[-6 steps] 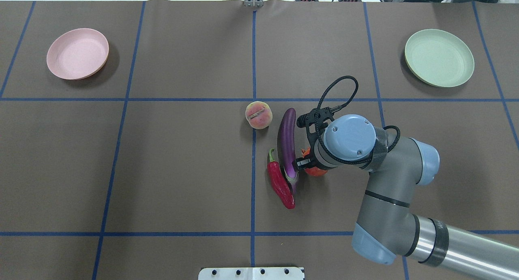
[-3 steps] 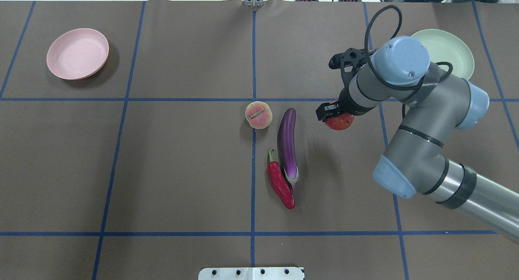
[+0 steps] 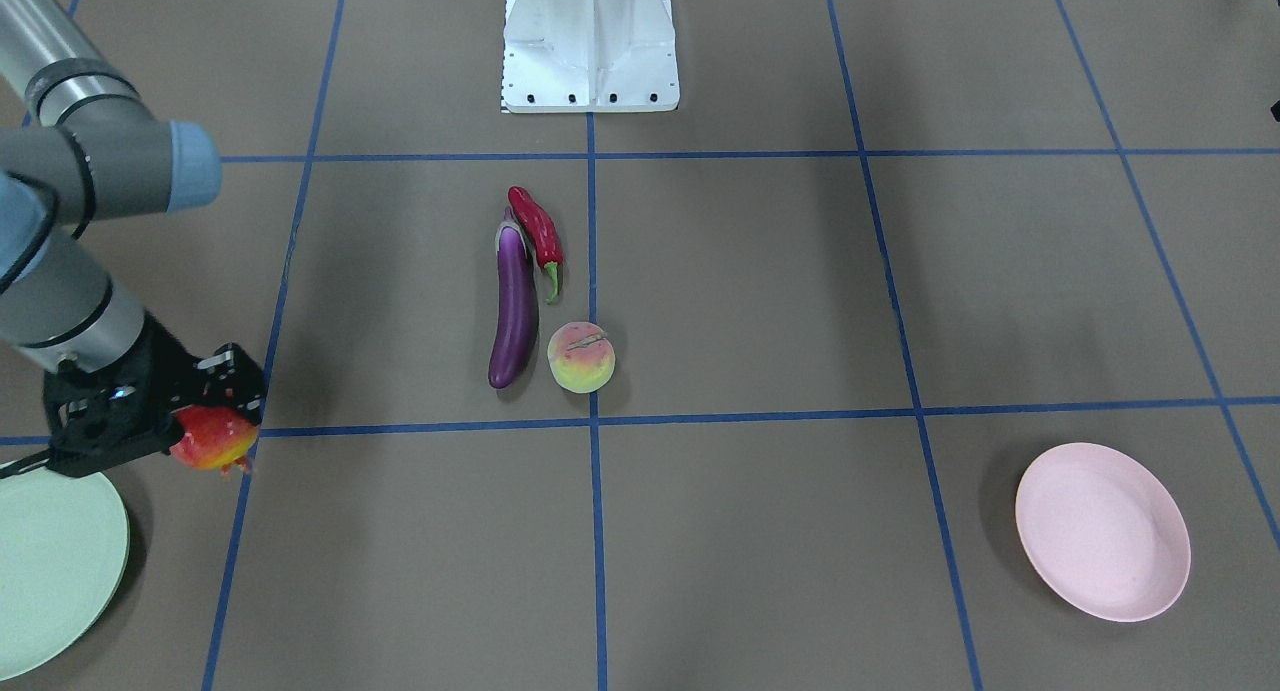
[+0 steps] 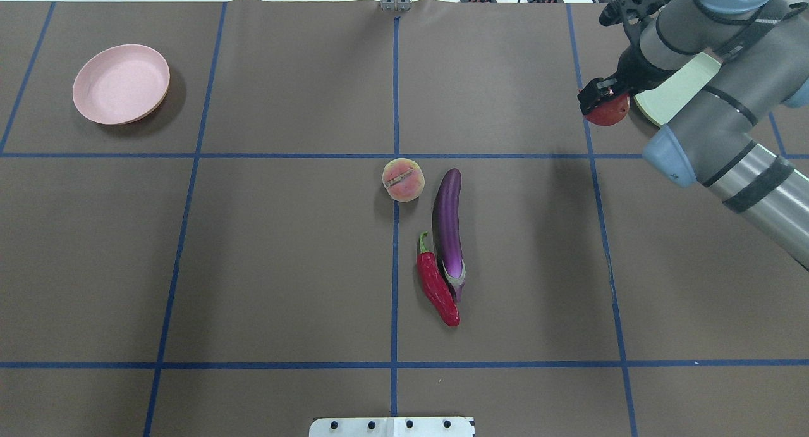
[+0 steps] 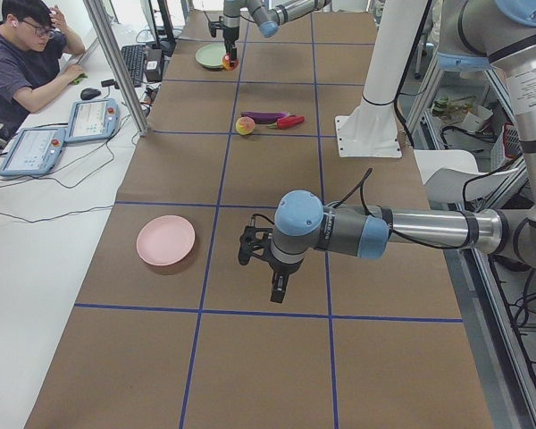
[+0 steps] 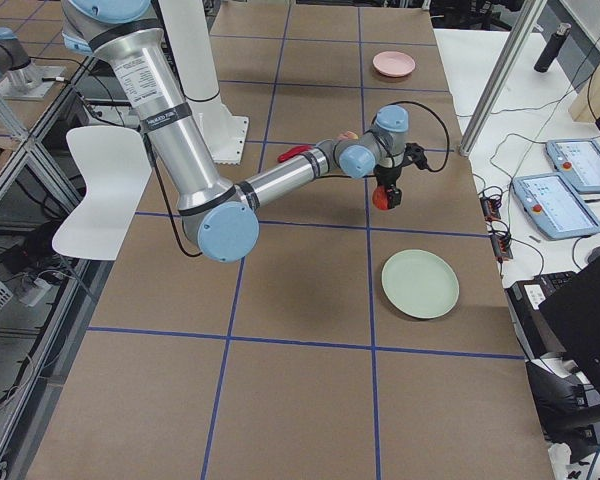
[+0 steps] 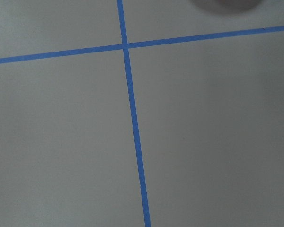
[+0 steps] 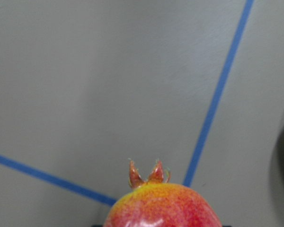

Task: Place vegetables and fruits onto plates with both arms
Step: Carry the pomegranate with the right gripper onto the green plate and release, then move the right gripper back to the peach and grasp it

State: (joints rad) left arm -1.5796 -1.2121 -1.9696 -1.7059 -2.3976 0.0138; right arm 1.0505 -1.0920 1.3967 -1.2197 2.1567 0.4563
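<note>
Pomegranate (image 4: 605,111) up in the air, pinched in the right end effector (image 4: 599,100), near the mint green plate's (image 4: 676,88) rim.
Peach (image 4: 402,179), eggplant (image 4: 447,225) and chili pepper (image 4: 436,288) lie mid-tabletop (image 4: 253,266), with the chili touching the eggplant. Pink plate (image 4: 120,83) is well apart. Left end effector (image 5: 270,268) hovers, can't tell if it's spread or pressed together.
</note>
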